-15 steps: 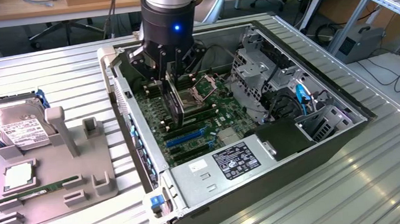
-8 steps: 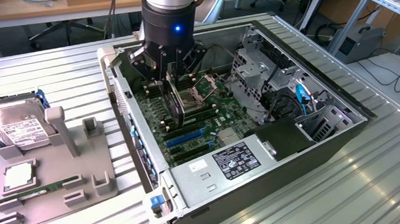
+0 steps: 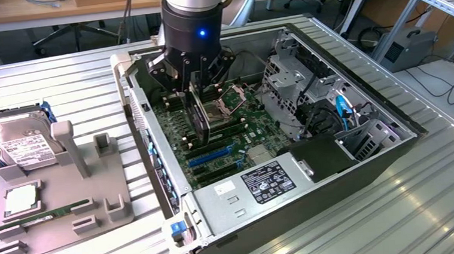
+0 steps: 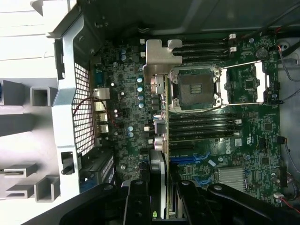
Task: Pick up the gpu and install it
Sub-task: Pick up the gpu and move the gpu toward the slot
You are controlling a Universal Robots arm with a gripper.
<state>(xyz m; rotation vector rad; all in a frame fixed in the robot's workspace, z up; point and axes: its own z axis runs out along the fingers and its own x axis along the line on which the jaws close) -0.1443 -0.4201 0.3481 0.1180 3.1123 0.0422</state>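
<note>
My pincer (image 3: 198, 88) is pinching the gpu (image 3: 202, 120) between its fingers, and the card is hanging on edge right below them, its silver bracket (image 4: 159, 61) at the far end. It is hanging inside the open computer case (image 3: 216, 207), over the green motherboard (image 3: 239, 135). The case is resting on the bench (image 3: 424, 209).

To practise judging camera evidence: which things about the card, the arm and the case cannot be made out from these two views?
- Exterior view: whether the gpu touches the motherboard; its own lower edge hides the contact.
- Wrist view: the gpu's faces, seen edge-on; the gripper covers its near end.
- Exterior view: the hard drive label's text, too small.
- Exterior view: the arm, cut off by the top edge.
</note>
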